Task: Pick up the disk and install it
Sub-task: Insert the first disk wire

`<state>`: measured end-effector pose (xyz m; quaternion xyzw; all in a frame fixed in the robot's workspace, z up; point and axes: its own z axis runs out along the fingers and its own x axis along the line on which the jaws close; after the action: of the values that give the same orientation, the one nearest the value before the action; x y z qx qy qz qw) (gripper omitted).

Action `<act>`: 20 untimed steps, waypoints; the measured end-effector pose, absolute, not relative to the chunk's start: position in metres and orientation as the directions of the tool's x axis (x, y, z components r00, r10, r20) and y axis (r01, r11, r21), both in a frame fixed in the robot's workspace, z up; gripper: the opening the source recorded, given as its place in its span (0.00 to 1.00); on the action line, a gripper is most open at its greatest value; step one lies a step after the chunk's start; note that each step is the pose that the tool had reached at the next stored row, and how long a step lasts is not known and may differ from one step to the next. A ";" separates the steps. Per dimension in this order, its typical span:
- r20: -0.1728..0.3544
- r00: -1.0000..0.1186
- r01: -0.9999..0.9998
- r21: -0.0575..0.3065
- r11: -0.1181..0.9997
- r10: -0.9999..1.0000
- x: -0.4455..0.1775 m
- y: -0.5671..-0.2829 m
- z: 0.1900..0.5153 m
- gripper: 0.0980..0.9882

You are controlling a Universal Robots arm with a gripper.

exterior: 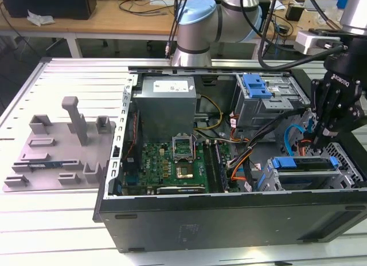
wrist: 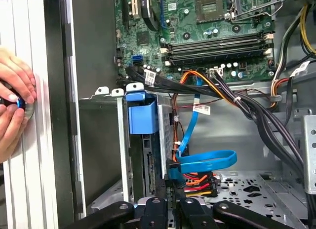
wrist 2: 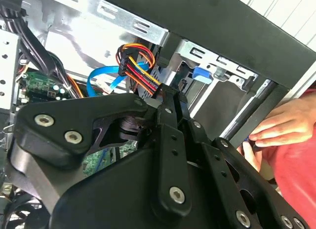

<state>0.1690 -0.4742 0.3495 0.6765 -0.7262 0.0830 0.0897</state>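
Disk point(exterior: 307, 164), one: silver drive in a bright blue carrier, lying inside the drive cage point(exterior: 351, 172) in a corner of the computer case point(exterior: 229, 220), with blue showing at both ends of the cage top. In the first wrist view its blue tab point(wrist: 142, 115) sits at the cage mouth. Gripper point(exterior: 316, 141), one: black, two-fingered, on the single arm point(exterior: 198, 22), hanging inside the case next to the cage and just beside the disk. Its fingers point(wrist 2: 168, 130) are drawn narrow, tips nearly together at a black cable plug point(wrist: 174, 175); whether they pinch anything cannot be told. Blue bracket point(exterior: 256, 85), one: bare, in a second bay along the same end of the case as the cage. Grey metal box point(exterior: 166, 100), one: white label on top, in the case corner diagonally opposite the cage. Motherboard point(exterior: 172, 163), one: green, on the case floor next to the box. Blue flat cable point(wrist: 210, 159), one loop: inside the case, between cage and motherboard. Wire bundle point(wrist: 200, 182), one: red, orange and yellow, just beside the plug. Grey fixture plate point(exterior: 57, 151), one: several upright blocks on it, on the table point(exterior: 69, 220) outside the case, well apart from the disk. Person's hands point(wrist: 15, 76), two: at the table surface just outside the case wall nearest the cage.
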 end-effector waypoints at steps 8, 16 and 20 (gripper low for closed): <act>0.224 -0.062 -0.998 -0.020 0.059 -0.973 0.167 -0.486 0.351 0.07; 0.219 -0.063 -0.998 -0.024 0.059 -0.974 0.165 -0.487 0.351 0.07; 0.218 -0.064 -0.998 -0.024 0.061 -0.974 0.165 -0.487 0.351 0.07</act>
<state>0.1646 -0.4875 0.3514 0.6802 -0.7247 0.0838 0.0716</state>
